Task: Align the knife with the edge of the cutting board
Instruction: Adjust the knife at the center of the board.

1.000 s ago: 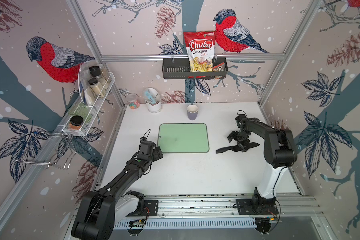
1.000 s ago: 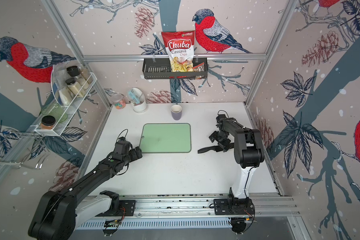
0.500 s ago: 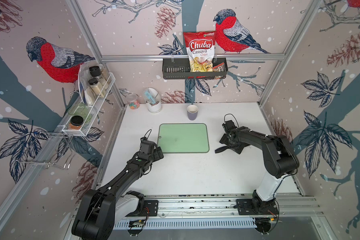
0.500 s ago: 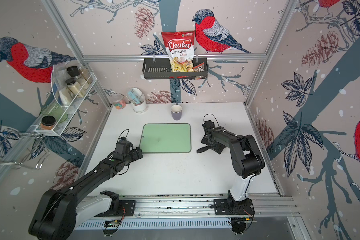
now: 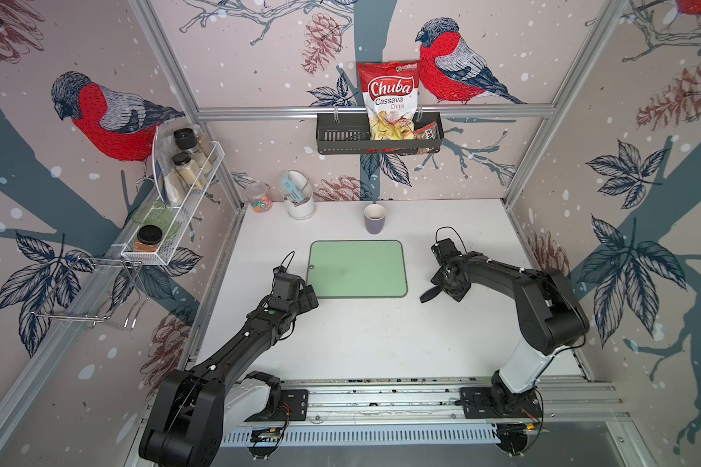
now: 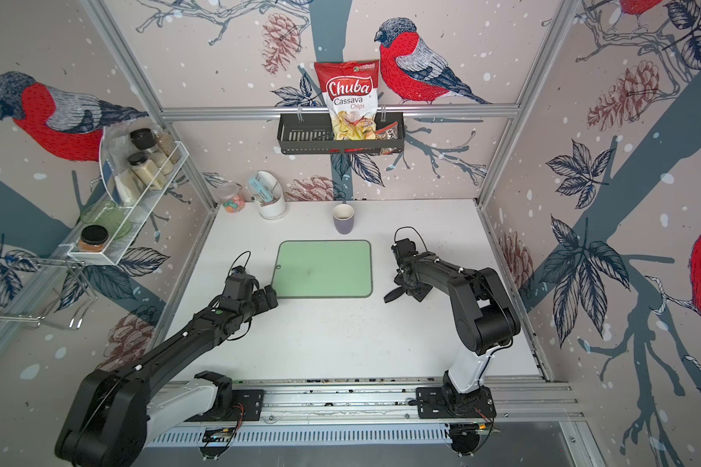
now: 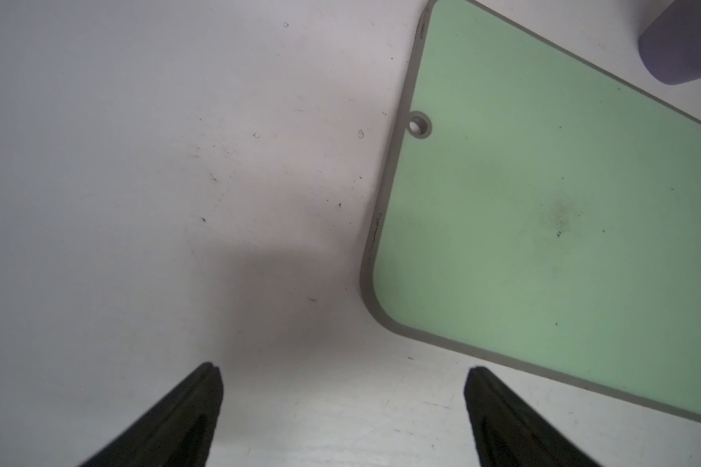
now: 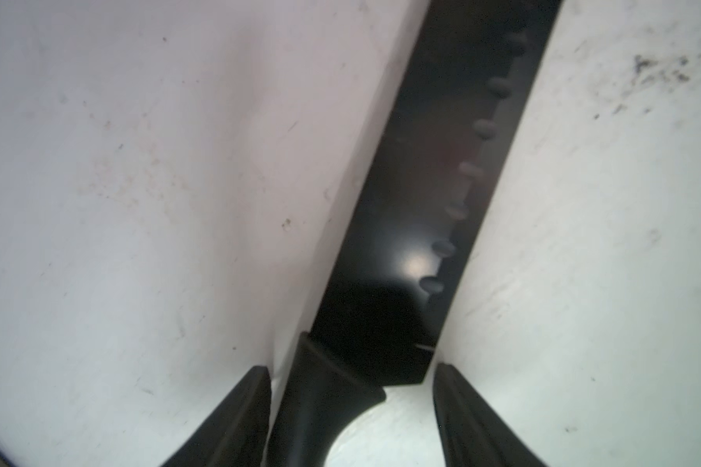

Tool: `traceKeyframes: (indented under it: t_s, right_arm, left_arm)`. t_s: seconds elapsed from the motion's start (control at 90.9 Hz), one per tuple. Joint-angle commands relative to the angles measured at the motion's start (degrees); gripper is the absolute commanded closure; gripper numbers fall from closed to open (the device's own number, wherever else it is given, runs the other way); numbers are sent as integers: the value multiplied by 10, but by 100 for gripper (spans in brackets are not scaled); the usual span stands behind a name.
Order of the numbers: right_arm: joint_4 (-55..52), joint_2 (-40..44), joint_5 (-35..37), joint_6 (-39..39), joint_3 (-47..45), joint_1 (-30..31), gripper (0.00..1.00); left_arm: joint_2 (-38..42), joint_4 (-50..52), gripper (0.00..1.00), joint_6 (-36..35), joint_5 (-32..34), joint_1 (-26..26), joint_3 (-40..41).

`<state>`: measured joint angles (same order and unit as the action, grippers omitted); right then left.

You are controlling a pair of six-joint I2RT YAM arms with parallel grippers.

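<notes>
Black knife [image 8: 401, 226]: likely stiff, light, blade slick; grip handle. Right gripper [image 8: 351, 366] straddles handle-blade junction, jaws parted, unclamped. Left gripper [image 7: 340, 366] spread, empty, near cutting board [image 7: 543, 202].

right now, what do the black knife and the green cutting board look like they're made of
All-black kitchen knife: blade looks like metal under a glossy black coating, given the glare spot and oval dimples; handle duller, likely plastic. Pale-green rectangular cutting board: probably plastic, matte, with moulded grey rim and hole.
</notes>
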<state>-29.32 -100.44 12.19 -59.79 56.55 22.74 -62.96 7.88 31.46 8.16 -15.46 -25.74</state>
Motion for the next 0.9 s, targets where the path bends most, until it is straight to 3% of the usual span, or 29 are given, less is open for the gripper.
traceKeyframes:
  t_s: [0.0,0.231,0.33,0.407,0.616,0.891]
  right_arm:
    - [-12,-7,-131,-32,-15,-1,38]
    - [-11,7,-137,-25,-24,-17,50]
    - [-8,14,-139,-20,-30,-19,32]
    - [-6,16,-143,-16,-32,-18,30]
    - [1,0,-152,-4,-33,-18,42]
    - [-13,-28,-157,50,-7,-29,71]
  left_arm:
    - [1,2,4,-5,9,-1,-4]
    - [1,3,4,-5,9,-2,-4]
    - [0,2,4,-5,9,-2,-4]
    - [-1,2,4,-4,10,-3,-5]
    - [-1,3,4,-5,9,-3,-4]
    - [-1,3,5,-5,8,-2,-5]
